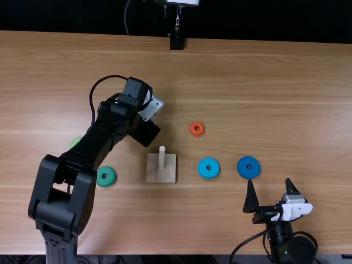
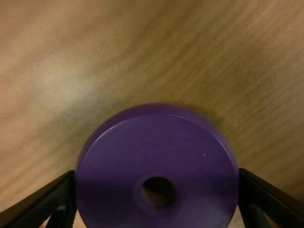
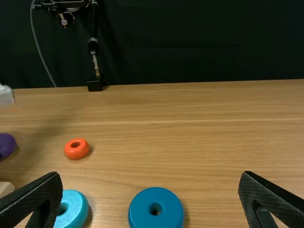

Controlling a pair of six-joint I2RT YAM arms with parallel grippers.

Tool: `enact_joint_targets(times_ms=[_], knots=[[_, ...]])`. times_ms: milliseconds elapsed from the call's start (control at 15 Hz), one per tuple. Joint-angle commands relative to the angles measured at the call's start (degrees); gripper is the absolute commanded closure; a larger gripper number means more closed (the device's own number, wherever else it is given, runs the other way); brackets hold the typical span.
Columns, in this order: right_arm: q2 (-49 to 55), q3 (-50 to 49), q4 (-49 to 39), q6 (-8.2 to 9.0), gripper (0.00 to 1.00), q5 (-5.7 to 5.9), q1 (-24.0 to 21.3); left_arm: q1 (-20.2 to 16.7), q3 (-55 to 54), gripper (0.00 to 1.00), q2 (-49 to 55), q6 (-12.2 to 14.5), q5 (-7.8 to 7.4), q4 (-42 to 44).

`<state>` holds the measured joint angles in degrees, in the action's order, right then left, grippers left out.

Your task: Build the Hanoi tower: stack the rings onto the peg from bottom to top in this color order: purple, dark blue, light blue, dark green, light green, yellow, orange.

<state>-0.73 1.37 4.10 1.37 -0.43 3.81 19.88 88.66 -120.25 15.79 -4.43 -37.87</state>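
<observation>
In the top view my left gripper is left of and beyond the wooden base with its upright peg. The left wrist view has the purple ring held between both fingers of my left gripper. No ring is on the peg. Near the front edge, my right gripper stands open; its fingers are wide apart in the right wrist view too. Right of the base lie the light blue ring and dark blue ring. The orange ring lies beyond them.
A dark green ring lies left of the base, beside the left arm. A light green ring is partly hidden behind that arm. At the table's far edge stands a black mount.
</observation>
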Motion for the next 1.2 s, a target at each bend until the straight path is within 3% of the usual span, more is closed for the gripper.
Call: enact_joint_targets(times_ms=[0, 200, 400, 667, 933, 1133], knots=[[0.7, -0.6, 0.2, -0.10, 0.00, -0.10, -0.3, 0.1, 2.9, 1.00, 4.3, -0.1, 0.31, -0.4], [0.7, -0.6, 0.3, -0.10, 0.00, -0.10, -0.3, -0.1, 5.6, 1.00, 9.0, -0.3, 0.42, -10.4], [0.7, -0.6, 0.3, -0.10, 0.00, -0.10, -0.3, 0.0, 10.0, 1.00, 12.8, -0.3, 1.47, -18.9], [0.7, -0.6, 0.2, -0.10, 0.00, -0.10, -0.3, 0.2, 15.7, 1.00, 17.2, -0.7, 1.26, -29.2], [0.7, -0.6, 0.2, -0.10, 0.00, -0.10, -0.3, 0.9, 21.6, 1.00, 18.7, -4.5, 0.73, -36.5], [0.7, -0.6, 0.2, -0.10, 0.00, -0.10, -0.3, 4.0, 23.0, 1.00, 19.3, -6.9, 0.31, -38.7]])
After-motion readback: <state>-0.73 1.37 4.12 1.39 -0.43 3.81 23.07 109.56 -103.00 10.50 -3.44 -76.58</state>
